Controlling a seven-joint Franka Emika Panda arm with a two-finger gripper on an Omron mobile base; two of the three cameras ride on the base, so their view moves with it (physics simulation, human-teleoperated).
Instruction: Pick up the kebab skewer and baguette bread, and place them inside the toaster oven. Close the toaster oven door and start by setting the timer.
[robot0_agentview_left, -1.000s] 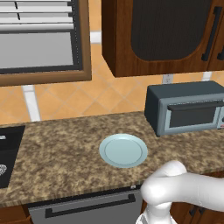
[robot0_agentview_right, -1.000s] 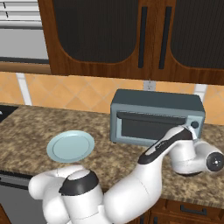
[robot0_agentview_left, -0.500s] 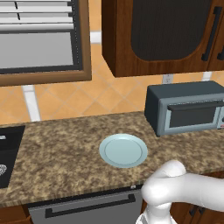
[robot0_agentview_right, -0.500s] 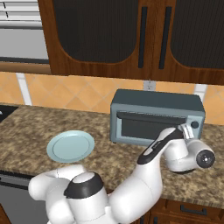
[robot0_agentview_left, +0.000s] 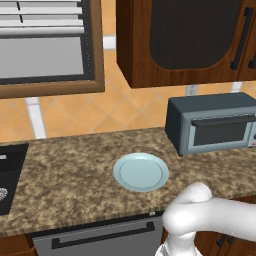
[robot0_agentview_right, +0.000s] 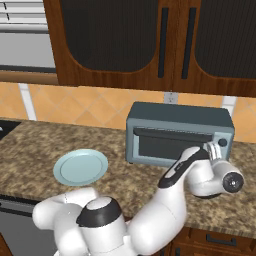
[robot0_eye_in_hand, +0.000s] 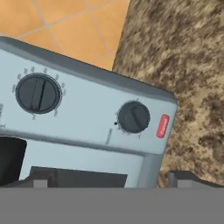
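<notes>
Reaching toward the control panel at the far side of the toaster oven (robot0_agentview_right: 179, 132), the pincer (robot0_agentview_right: 214, 150) sits right in front of the knobs, with the toaster oven door (robot0_agentview_right: 170, 145) apparently closed beside it. In the hand view its two dark fingertips rise at the bottom edge, well apart, so the pincer is spread and pinching nothing. Ahead of it and slightly off centre is the small dial (robot0_eye_in_hand: 134, 117), with a red button (robot0_eye_in_hand: 162, 126) just beside that; the larger dial (robot0_eye_in_hand: 38, 93) lies further off to one side. The pale plate (robot0_agentview_right: 80, 166) on the bench (robot0_agentview_left: 75, 185) is bare, and neither skewer nor bread is visible; they are presumably inside.

The step in hand looks like setting the timer. Which dial is the timer cannot be told, as the markings are too small. To do it well, the pincer should centre on the chosen knob so the fingertips straddle its ridge, move straight in, pinch, then roll the wrist without pushing the oven back.
</notes>
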